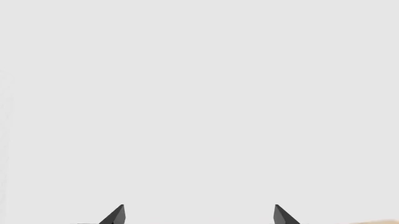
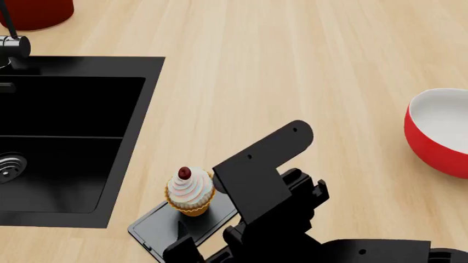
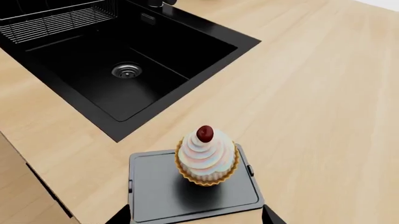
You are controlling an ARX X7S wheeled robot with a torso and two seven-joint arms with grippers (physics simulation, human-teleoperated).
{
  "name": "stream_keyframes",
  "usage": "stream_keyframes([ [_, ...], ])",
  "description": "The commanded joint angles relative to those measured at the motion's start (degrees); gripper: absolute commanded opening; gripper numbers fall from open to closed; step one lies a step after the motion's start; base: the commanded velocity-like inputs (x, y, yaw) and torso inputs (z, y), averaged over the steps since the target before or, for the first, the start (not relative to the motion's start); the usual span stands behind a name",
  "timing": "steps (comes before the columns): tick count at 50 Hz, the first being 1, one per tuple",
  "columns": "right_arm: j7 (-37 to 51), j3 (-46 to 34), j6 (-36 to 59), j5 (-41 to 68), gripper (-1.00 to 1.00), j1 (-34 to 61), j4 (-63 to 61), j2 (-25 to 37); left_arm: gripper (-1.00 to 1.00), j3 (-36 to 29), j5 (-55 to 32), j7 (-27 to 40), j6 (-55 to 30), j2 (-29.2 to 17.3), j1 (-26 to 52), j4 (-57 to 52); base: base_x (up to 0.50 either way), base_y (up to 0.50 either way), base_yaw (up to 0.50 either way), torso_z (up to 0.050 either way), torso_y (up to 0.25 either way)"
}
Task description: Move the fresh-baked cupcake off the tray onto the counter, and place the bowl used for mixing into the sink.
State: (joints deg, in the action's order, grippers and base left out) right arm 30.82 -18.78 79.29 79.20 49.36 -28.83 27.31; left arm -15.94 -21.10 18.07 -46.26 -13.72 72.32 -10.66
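1. The right gripper (image 3: 196,215) is hanging just above the near end of the tray (image 3: 162,191). Only its two dark fingertips (image 3: 119,217) are peeking in, set wide apart, so it is standing released and touching nothing.
2. The left gripper (image 1: 199,215) is also spreading its two dark tips wide against a blank pale background, gripping nothing.
3. The cupcake (image 2: 190,192) is sitting upright on the far part of the dark-grey tray, its white swirled frosting topped by a dark red cherry and its golden pleated wrapper resting flat.
4. The tray is lying on the light wooden counter (image 2: 292,71), just beside the near right corner of the black sink (image 2: 66,142), whose round metal drain (image 3: 126,71) is showing at the bottom.
5. The bowl (image 2: 442,131), red outside and white inside, is standing on the counter well to the right of the cupcake, its right side running out of the head view.
6. The black right arm (image 2: 270,181) is covering the tray's near right part in the head view, and a wire rack (image 3: 56,21) is being cut off at the sink's far edge.
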Motion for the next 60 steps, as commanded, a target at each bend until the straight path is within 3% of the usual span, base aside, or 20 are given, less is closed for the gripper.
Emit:
stream_keyframes([
  [1, 1.6, 0.3, -0.4, 1.9, 1.0, -0.4, 0.5, -0.3, 1.0, 1.4, -0.9, 0.6, 0.3, 0.1, -0.4, -0.4, 0.0, 0.0, 0.0, 0.0, 0.0],
  [9, 1.2, -0.8, -0.7, 1.7, 1.0, -0.7, 1.4, -0.2, 1.0, 2.1, -1.5, 0.9, 0.5, 0.3, -0.5, -0.1, 0.0, 0.0, 0.0, 0.0, 0.0],
  [10, -7.4, -9.4, -9.3, -6.9, 1.0, -0.6, 9.2, 2.5, 1.0, 2.2, -1.6, 1.0, 0.6, 0.3, -0.6, -0.2, 0.0, 0.0, 0.0, 0.0, 0.0],
  [12, -23.7, -16.2, -23.0, -24.1, 1.0, -4.5, 13.8, 5.0, 1.0, 2.5, -1.7, 1.1, 0.7, 0.4, -0.6, 0.0, 0.0, 0.0, 0.0, 0.0, 0.0],
  [17, -22.8, -16.3, -22.2, -25.6, 1.0, -4.1, 13.3, 5.1, 1.0, 2.4, -1.8, 1.2, 0.8, 0.3, -0.7, -0.1, 0.0, 0.0, 0.0, 0.0, 0.0],
  [18, -19.7, -15.5, -15.9, -22.2, 1.0, 2.1, 14.7, 1.5, 1.0, 2.5, -1.8, 1.2, 0.8, 0.3, -0.7, -0.1, 0.0, 0.0, 0.0, 0.0, 0.0],
  [20, -16.9, -14.8, -11.5, -19.8, 1.0, 5.7, 15.2, -0.8, 1.0, 2.4, -1.8, 1.4, 0.8, 0.2, -0.7, -0.2, 0.0, 0.0, 0.0, 0.0, 0.0],
  [25, -15.6, -15.0, -9.3, -18.7, 1.0, 8.5, 16.5, -3.3, 1.0, 2.4, -2.0, 1.4, 0.6, 0.2, -0.6, -0.2, 0.0, 0.0, 0.0, 0.0, 0.0],
  [60, -23.6, -21.9, -15.9, -24.0, 1.0, 7.0, 24.4, -5.2, 1.0, 1.7, -2.3, 2.6, 0.4, -0.4, -0.4, -0.3, 0.0, 0.0, 0.0, 0.0, 0.0],
])
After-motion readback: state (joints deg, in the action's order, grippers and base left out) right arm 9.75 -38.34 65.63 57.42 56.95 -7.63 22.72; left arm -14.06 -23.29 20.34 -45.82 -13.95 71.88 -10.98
